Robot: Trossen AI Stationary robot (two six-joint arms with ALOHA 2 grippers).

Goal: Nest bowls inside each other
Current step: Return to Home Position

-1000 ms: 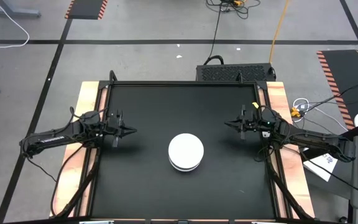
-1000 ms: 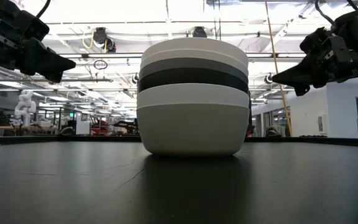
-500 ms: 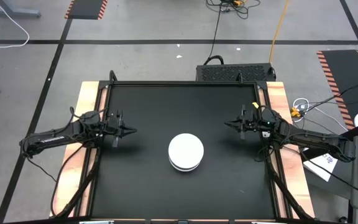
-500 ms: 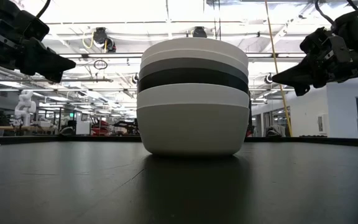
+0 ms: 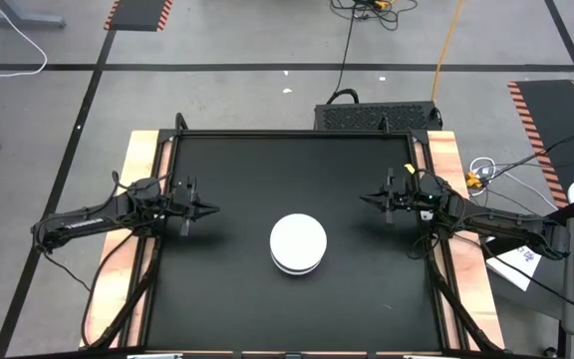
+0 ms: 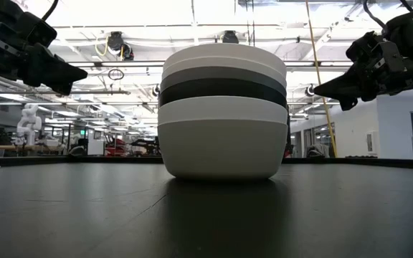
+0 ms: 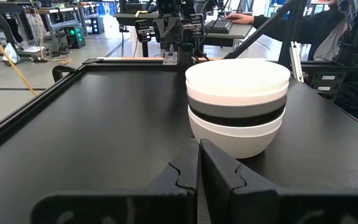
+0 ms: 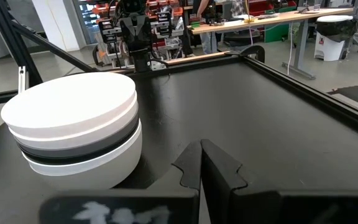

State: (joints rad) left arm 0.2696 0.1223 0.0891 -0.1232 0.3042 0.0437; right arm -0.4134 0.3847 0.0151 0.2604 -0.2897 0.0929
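The bowls [image 5: 298, 243] sit nested in one stack near the middle of the black table, the bottom white bowl resting on its base. In the low view the stack [image 6: 223, 112] shows white on top, then light grey, a dark band, and white bowls below. It also shows in the left wrist view [image 7: 237, 102] and the right wrist view [image 8: 74, 127]. My left gripper [image 5: 211, 209] hovers shut above the table's left side, well clear of the stack. My right gripper [image 5: 365, 199] hovers shut over the right side, also apart from it.
The table's raised black rim [image 5: 292, 134] frames the mat, with wooden side boards [image 5: 138, 160] outside it. A dark box [image 5: 377, 116] stands beyond the far edge. Bare mat surrounds the stack on all sides. A person's arm [image 7: 260, 18] shows in the room beyond.
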